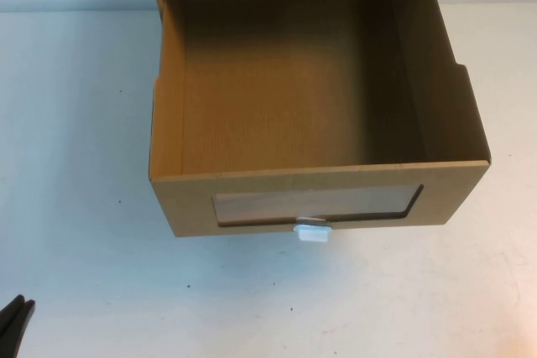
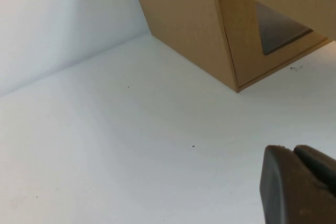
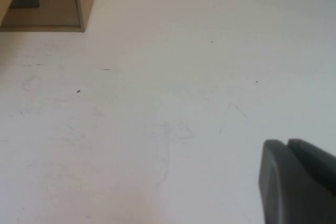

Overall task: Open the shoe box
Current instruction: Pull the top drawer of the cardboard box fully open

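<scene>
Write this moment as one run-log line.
shoe box: open, empty | left end effector: shut, left-front of box | right end effector: shut, over table

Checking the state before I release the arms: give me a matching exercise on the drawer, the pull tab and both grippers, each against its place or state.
Things:
1. drawer
2. pull tab
3. left gripper
4. right gripper

Places and states:
A. white, at the lower edge of the front panel
B. shut, low over the table, seen only in its own wrist view
C. pulled out, nothing inside
D. shut, at the near left corner of the high view

Pairs: 1-C, 2-A, 3-D, 4-B
</scene>
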Motion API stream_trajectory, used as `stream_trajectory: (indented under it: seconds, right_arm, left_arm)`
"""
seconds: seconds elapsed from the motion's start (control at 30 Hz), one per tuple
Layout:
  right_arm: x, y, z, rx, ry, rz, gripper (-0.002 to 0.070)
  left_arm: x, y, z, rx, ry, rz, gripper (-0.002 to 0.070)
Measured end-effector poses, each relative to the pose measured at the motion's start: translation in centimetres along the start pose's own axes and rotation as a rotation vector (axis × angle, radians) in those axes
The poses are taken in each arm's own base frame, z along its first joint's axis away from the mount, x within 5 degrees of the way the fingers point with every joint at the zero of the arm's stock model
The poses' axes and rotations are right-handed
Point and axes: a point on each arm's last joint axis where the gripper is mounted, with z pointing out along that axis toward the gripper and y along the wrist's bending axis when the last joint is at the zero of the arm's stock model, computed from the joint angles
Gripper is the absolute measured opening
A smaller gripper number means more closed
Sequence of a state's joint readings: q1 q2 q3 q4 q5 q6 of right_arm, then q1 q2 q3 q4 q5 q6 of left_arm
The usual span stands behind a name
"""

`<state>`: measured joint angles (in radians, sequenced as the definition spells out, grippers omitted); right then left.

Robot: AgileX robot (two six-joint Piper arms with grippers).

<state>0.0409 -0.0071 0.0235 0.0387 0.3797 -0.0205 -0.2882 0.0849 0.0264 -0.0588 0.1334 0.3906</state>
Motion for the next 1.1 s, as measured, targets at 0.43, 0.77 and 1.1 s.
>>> stream_trajectory:
  seconds: [0.43, 0.77, 1.1]
  right_arm:
    - [0.0, 0.0, 0.0, 0.0, 0.0, 0.0, -0.0013]
    - [0.0, 0.0, 0.0, 0.0, 0.002, 0.0, -0.0014]
    - [0.0, 0.0, 0.0, 0.0, 0.004, 0.0, -0.0013]
  left_arm:
    - [1.2, -0.4, -0.1, 0.046, 0.131, 0.018, -0.0005]
    - [2.3, -0.4, -0.3, 0.042, 0.263, 0.033, -0.0005]
    - [2.2, 0.4, -0.9, -0.121, 0.224, 0.001, -0.0005]
